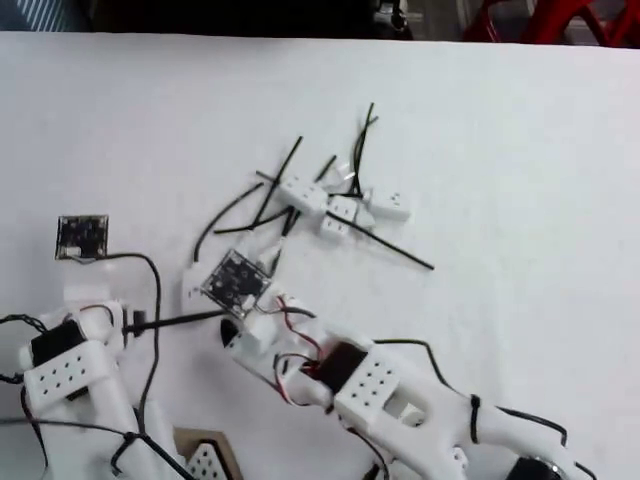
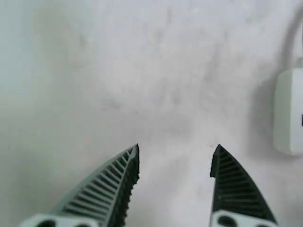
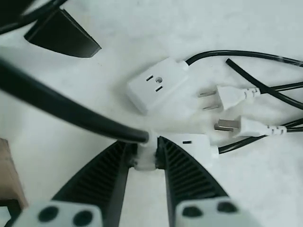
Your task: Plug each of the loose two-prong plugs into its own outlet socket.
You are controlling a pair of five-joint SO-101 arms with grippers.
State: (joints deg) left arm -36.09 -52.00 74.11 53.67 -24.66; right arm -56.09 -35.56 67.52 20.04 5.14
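**Now: right claw holding a plug, sockets waiting just ahead**

Leftmost, the left arm's grey ribbed claw (image 2: 177,149) is hanging wide open above the bare white table (image 2: 142,71), holding nothing. A white block (image 2: 289,111) at the frame's edge is possibly a socket housing, though it is too cropped to say.

Further right, the right arm's claw (image 3: 144,142) is pinching a white two-prong plug (image 3: 144,161) tightly by its body, with the thick black cord (image 3: 71,113) trailing away. Just beyond, a white rectangular outlet socket (image 3: 156,85) is lying face up and unoccupied. A second white socket (image 3: 194,142) is sitting right beside the claw.

Rightmost, two more loose white plugs (image 3: 227,97) are waiting, their prongs pointing toward the sockets.

Insertion appears to be the step in hand. The next move is calling for lining the held plug's prongs up with the slots, then a straight push.
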